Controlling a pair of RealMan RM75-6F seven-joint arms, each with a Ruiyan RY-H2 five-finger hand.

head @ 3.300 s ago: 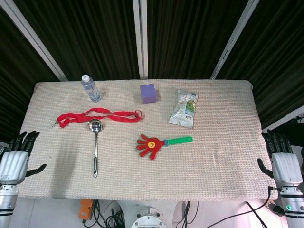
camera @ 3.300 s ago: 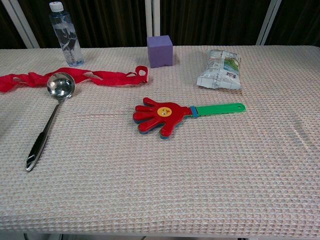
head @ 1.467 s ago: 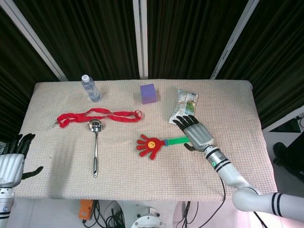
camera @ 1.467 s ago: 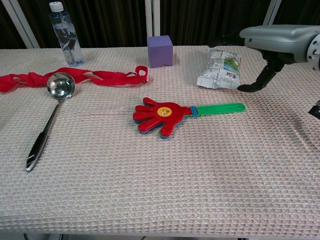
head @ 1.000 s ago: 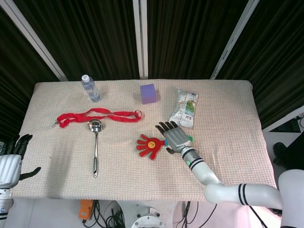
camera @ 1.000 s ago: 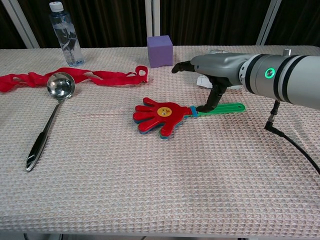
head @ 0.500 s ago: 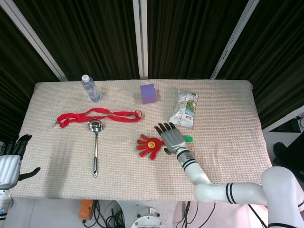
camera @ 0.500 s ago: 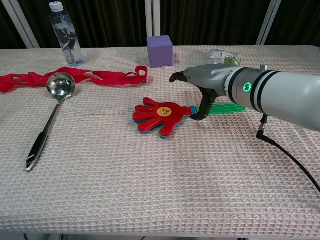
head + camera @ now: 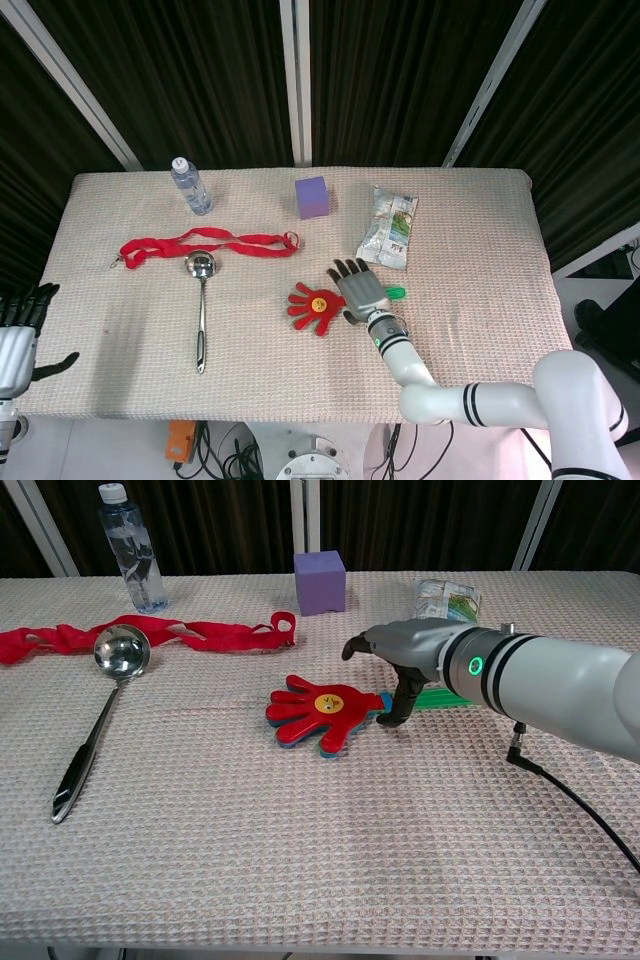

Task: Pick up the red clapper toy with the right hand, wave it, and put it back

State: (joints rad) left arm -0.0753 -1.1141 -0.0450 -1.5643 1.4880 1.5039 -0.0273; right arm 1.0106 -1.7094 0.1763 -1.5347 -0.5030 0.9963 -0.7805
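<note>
The red clapper toy (image 9: 315, 305) (image 9: 320, 712) lies flat on the woven cloth near the table's middle, its green handle (image 9: 442, 697) pointing right. My right hand (image 9: 360, 288) (image 9: 410, 650) hovers palm down over the handle where it meets the red palm, hiding most of the green. Its fingers are stretched out and apart, and the thumb (image 9: 398, 708) points down beside the handle. Nothing is gripped. My left hand (image 9: 18, 335) hangs off the table's left edge with fingers spread and nothing in it.
A water bottle (image 9: 190, 186) stands at the back left. A purple cube (image 9: 312, 197) and a snack packet (image 9: 388, 228) sit behind the clapper. A red ribbon (image 9: 205, 244) and a metal ladle (image 9: 200, 310) lie to the left.
My right hand came in from the table's right edge and settled over the clapper's handle, edging slightly further onto it in the last half second. The clapper has not moved.
</note>
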